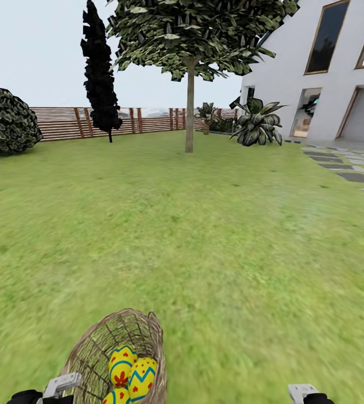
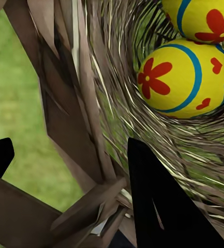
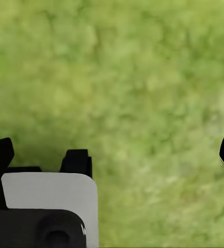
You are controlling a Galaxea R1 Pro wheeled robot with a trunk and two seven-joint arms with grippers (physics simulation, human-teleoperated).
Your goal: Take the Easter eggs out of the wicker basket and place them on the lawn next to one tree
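The brown wicker basket (image 1: 95,350) tilts at the bottom of the head view, over the lawn (image 1: 204,235). Three yellow patterned Easter eggs lie inside it: one (image 1: 121,363), a second (image 1: 143,377) and a third (image 1: 117,397) at the frame edge. My left gripper (image 1: 61,384) grips the basket's woven wall (image 2: 65,103), one finger (image 2: 158,206) inside near an egg (image 2: 181,77) and the other outside. My right gripper (image 3: 114,147) hangs open over bare grass, and its tip shows in the head view (image 1: 302,391). The tree (image 1: 189,106) with a straight grey-brown trunk stands far ahead.
A black dark tree (image 1: 100,73) and a round bush (image 1: 5,118) stand at the left by the slatted fence (image 1: 64,123). A short palm (image 1: 257,123), the white house (image 1: 327,67) and grey paving (image 1: 350,165) lie to the right. Open grass stretches ahead.
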